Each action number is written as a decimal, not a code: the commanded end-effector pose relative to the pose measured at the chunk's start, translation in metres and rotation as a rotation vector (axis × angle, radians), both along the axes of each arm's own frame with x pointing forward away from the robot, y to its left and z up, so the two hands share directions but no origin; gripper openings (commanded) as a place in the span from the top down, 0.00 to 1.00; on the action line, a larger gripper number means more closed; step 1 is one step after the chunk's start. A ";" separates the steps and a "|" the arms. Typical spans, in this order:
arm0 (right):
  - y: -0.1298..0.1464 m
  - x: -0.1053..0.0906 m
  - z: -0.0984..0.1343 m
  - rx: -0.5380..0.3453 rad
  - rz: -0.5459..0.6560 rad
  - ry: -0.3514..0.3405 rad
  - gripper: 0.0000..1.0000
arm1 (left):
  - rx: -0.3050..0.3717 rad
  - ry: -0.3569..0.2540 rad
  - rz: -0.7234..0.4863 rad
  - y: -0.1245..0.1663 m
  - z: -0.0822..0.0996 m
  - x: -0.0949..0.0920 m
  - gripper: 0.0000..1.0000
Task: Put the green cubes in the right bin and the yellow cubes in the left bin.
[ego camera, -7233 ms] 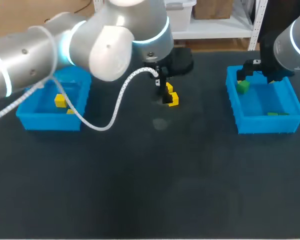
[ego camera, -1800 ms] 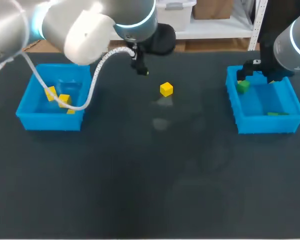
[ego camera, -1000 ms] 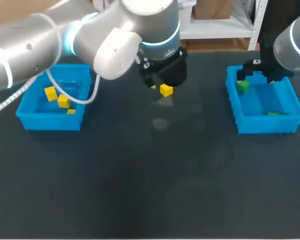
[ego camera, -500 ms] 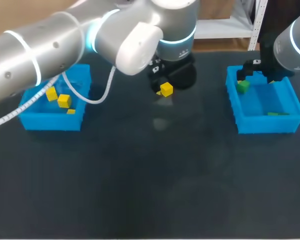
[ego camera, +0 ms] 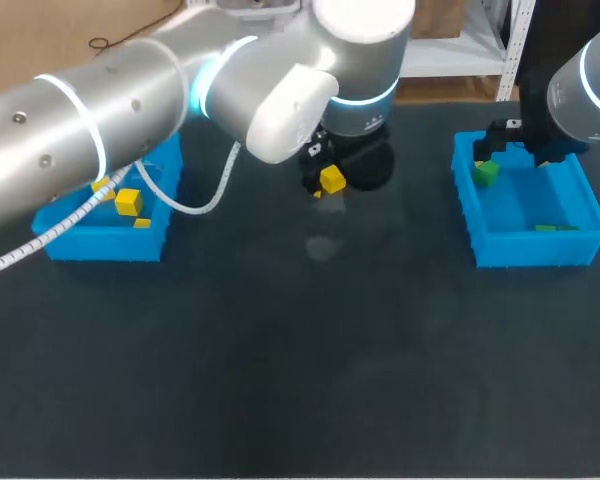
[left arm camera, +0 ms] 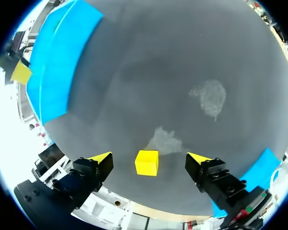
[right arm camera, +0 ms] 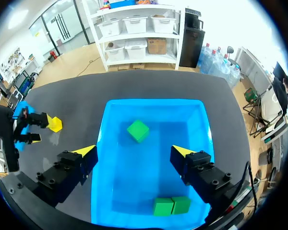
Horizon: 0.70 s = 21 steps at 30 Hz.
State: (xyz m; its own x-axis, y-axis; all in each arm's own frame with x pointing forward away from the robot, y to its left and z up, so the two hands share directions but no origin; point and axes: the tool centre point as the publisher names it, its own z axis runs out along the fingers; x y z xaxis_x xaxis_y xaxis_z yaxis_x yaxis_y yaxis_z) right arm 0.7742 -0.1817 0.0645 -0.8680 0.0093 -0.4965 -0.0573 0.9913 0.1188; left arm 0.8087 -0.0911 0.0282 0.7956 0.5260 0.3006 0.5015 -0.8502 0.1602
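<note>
on the dark table (ego camera: 280, 350), the one loose yellow cube (ego camera: 332, 179) is sitting squarely between the spread fingers of the left gripper (left arm camera: 149, 159), touching neither. the right gripper (right arm camera: 133, 151) is hanging open over the right bin (right arm camera: 134, 182), well apart from that cube.

- Silver left arm (ego camera: 100, 110) reaches in past the middle, its yellow-tipped left end effector (left arm camera: 149, 158) pointing down, fingers spread wide.
- Silver right arm (ego camera: 585, 90) holds the yellow-tipped right end effector (right arm camera: 133, 151) downward, fingers apart.
</note>
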 end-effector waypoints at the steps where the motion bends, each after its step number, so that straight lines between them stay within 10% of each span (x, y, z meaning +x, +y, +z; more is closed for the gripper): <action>1: 0.000 -0.001 0.000 -0.002 -0.003 -0.004 0.00 | -0.002 -0.020 0.015 -0.005 -0.005 0.002 0.00; 21: 0.000 -0.001 0.000 -0.002 -0.003 -0.004 0.00 | 0.126 -0.225 0.063 0.000 -0.032 0.005 0.00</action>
